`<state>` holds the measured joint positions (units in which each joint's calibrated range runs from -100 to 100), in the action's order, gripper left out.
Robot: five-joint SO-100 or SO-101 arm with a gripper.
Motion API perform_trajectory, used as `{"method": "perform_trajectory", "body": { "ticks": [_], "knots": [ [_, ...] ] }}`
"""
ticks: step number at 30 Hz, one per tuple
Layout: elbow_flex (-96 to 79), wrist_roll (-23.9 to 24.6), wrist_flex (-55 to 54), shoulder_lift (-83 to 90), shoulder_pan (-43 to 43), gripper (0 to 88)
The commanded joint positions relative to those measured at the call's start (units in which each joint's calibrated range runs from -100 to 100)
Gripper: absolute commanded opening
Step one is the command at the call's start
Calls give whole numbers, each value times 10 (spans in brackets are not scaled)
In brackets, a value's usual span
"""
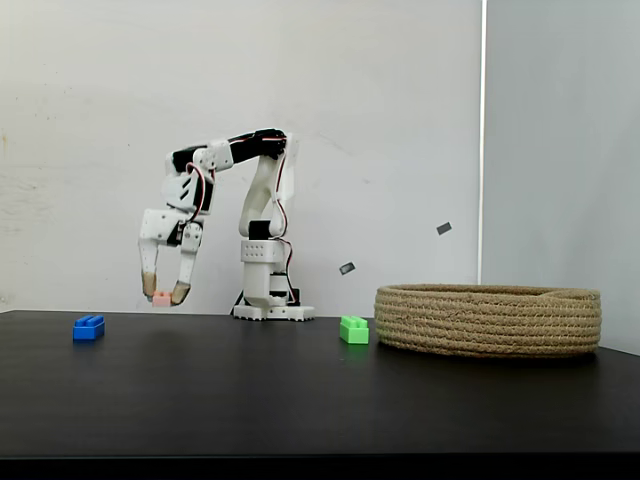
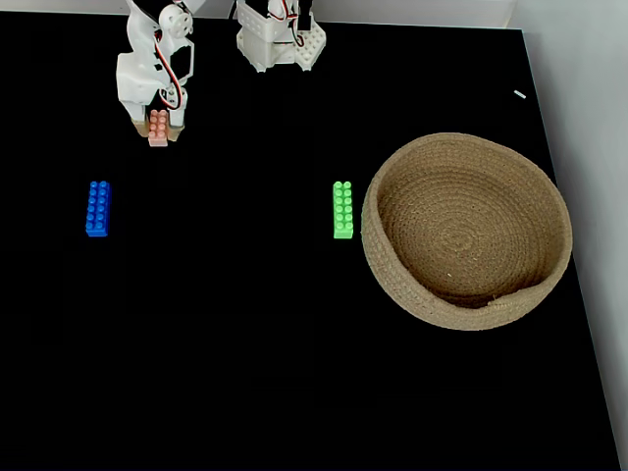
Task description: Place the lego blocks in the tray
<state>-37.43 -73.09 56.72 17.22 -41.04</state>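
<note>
At the far left, the blue brick is seen lying flat on the black table, well apart from the other things; in the fixed view from above it is laid with its long side running away from the camera. A little to the right of it, the gripper is pointed downward and is clamped on the pale pink brick, which is held between the two tan fingertips. In the side view this brick is seen lifted slightly above the table surface. In the view from above, the gripper and the pink brick are found near the top left, just beside the white base of the arm.

Further right, the green brick is placed on the table just beside the tray, near its left wall but not clearly touching it. The tray is seen at the right side of the table.
</note>
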Motion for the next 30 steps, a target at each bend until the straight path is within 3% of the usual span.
{"method": "perform_trajectory", "body": {
  "ticks": [1,8,14,23,25,28,30],
  "knots": [
    [177,127,63,59,118,0],
    [318,254,75,54,317,0],
    [336,343,75,26,460,0],
    [356,391,27,-33,588,7],
    [360,395,13,-50,603,76],
    [372,398,5,-75,619,326],
    [377,397,0,-89,626,391]
  ]
}}
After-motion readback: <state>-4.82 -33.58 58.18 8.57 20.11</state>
